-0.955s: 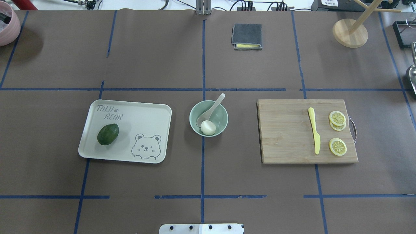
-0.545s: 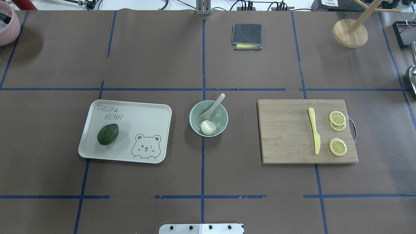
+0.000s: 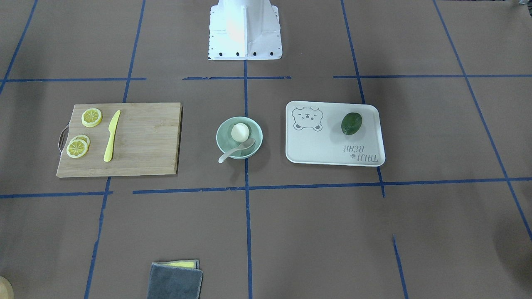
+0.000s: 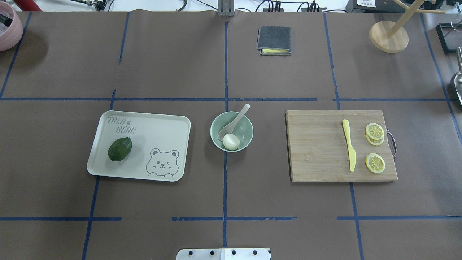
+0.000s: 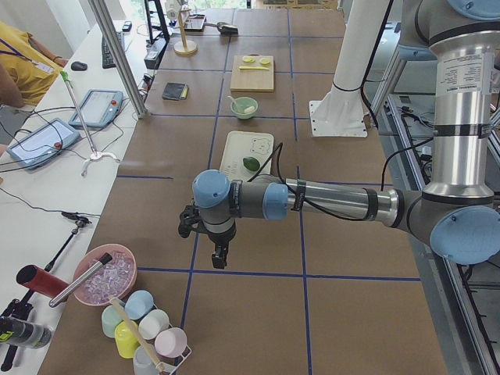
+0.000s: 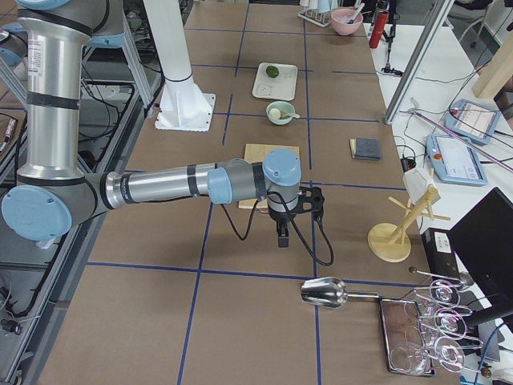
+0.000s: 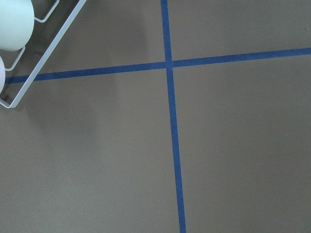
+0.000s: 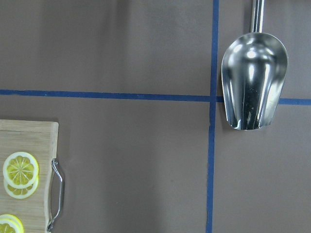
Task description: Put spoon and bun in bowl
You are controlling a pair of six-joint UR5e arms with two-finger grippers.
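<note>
The pale mint-green bowl (image 4: 246, 130) stands at the table's middle, and also shows in the front-facing view (image 3: 223, 141). The white bun (image 4: 231, 141) lies inside it on the side nearer the robot. The beige spoon (image 4: 236, 119) rests with its scoop in the bowl and its handle over the far rim. Neither gripper shows in the overhead or front-facing view. My left gripper (image 5: 221, 258) hangs over bare table far to the left of the bowl. My right gripper (image 6: 282, 239) hangs far to the right, beyond the cutting board. I cannot tell whether either is open or shut.
A bear tray (image 4: 162, 126) with a green avocado (image 4: 120, 148) lies left of the bowl. A wooden cutting board (image 4: 317, 148) with a yellow knife (image 4: 349, 144) and lemon slices (image 4: 374, 131) lies to the right. A folded cloth (image 4: 274, 40) lies at the back. A metal scoop (image 8: 254, 87) lies far right.
</note>
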